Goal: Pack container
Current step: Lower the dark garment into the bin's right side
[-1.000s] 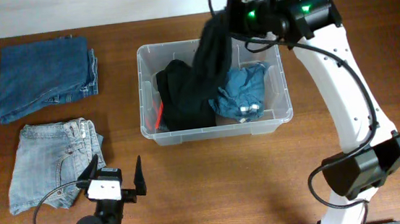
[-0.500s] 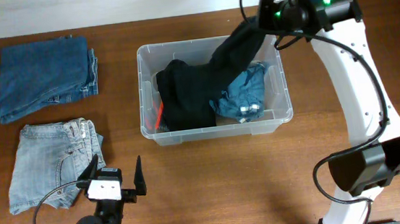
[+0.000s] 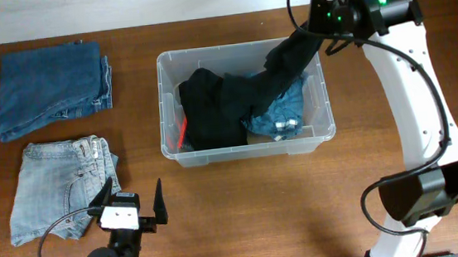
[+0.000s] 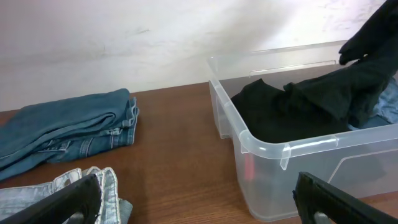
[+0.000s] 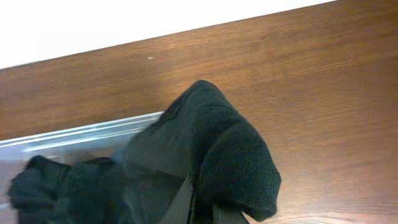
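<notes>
Pinching a black garment [image 3: 278, 66] above the far right corner of the container [image 3: 248, 153], the right gripper [image 3: 313, 29] drapes it inside. The left gripper [image 3: 136, 205] sits spread, front-left of the container. A brown wooden table [image 3: 302, 205] lies underneath, with a white wall [image 3: 119, 9] behind the container.

The black garment [image 5: 211, 143] hung from the right pincer [image 5: 202, 210] that gripped it — its fingers still showed. In the left wrist view the container [image 4: 273, 144] ran off the right edge, and the pale jeans [image 4: 102, 180] off the bottom. A red scrap [image 3: 181, 135] under the cloth was too small to name.
</notes>
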{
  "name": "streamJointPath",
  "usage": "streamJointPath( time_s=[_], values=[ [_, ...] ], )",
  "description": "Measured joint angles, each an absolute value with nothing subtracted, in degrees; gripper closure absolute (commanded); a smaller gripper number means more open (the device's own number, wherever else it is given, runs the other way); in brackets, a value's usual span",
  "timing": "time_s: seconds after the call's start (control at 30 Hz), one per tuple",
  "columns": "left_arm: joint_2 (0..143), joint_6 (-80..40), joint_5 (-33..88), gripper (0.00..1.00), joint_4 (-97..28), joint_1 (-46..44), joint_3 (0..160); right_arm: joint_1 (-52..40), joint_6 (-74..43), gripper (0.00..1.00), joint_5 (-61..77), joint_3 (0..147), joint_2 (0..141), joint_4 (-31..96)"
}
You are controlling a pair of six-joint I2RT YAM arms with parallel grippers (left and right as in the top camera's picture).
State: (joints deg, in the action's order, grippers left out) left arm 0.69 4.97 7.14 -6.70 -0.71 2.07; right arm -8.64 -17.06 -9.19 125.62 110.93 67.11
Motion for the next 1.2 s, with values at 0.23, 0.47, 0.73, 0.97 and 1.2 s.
streamJointPath(
  time_s=[0.23, 0.47, 0.73, 0.97, 1.2],
  values=[
    [0.7, 5.0, 7.1, 0.01, -6.7, -0.7, 2.1, -8.6, -15.0, 0.96, -15.7, 125.6, 110.7, 68.3],
    [0.7, 5.0, 7.1, 0.01, -6.7, -0.7, 2.1, -8.6, -14.3, 0.96, -17.3, 125.6, 110.6, 68.6],
    [0.7, 5.0, 7.1, 0.01, -6.7, -0.7, 2.1, -10.8, -11.9, 0.96, -13.0, 125.6, 110.6, 68.9],
    [0.7, 5.0, 7.1, 0.01, -6.7, -0.7, 2.1, -18.3, -10.5, 0.96, -15.2, 125.6, 110.6, 72.0],
    [0.7, 5.0, 7.2, 0.00, -6.7, -0.7, 2.1, -24.3, -10.4, 0.96, -16.5, 125.6, 110.8, 75.7]
  ],
)
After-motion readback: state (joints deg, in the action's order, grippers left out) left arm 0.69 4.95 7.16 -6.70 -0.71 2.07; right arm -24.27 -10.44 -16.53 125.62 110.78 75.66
